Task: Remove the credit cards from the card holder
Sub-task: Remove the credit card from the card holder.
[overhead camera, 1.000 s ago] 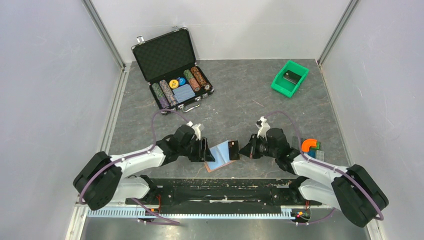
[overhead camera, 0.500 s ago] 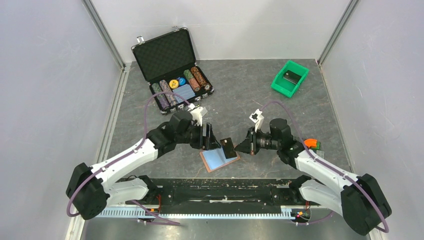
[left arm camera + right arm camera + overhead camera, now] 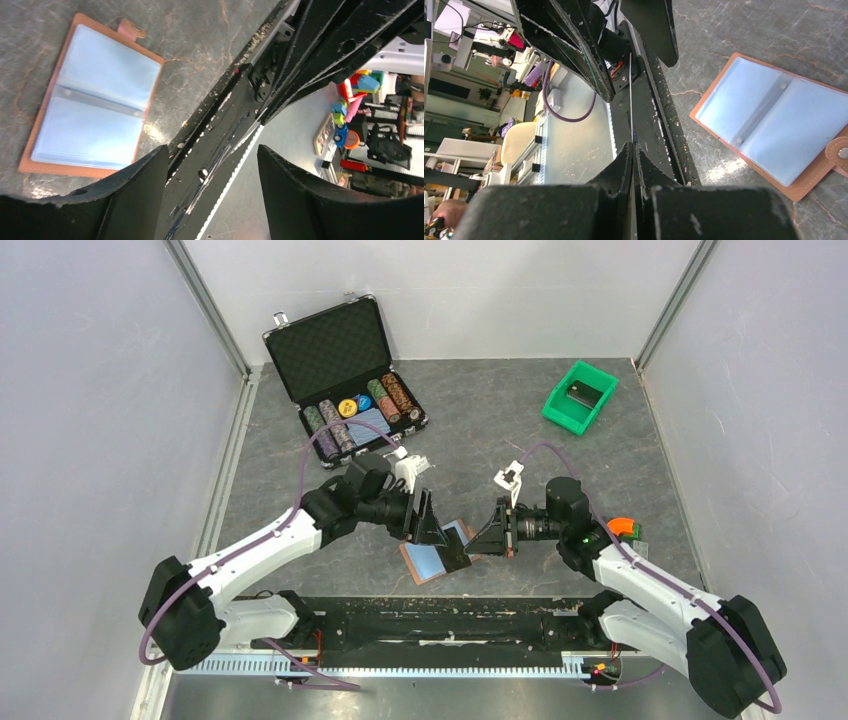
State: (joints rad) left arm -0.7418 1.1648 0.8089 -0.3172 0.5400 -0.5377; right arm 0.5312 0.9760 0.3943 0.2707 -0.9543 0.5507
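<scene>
Card holder (image 3: 425, 563) lies open, blue lining up, on the grey table (image 3: 480, 430), close to its near edge and just short of the black rail (image 3: 430, 615). The left gripper (image 3: 212, 150) hangs over the holder's middle with its jaws spread wide and the far edge of the right gripper's card between them. The right gripper (image 3: 631, 147) is pinched tight on a credit card (image 3: 455, 554), which seems to hang over the holder's right half. Open tabletop stretches behind both grippers. The poker chip case (image 3: 345, 380) and green bin (image 3: 580, 397) stand well apart at the far side.
</scene>
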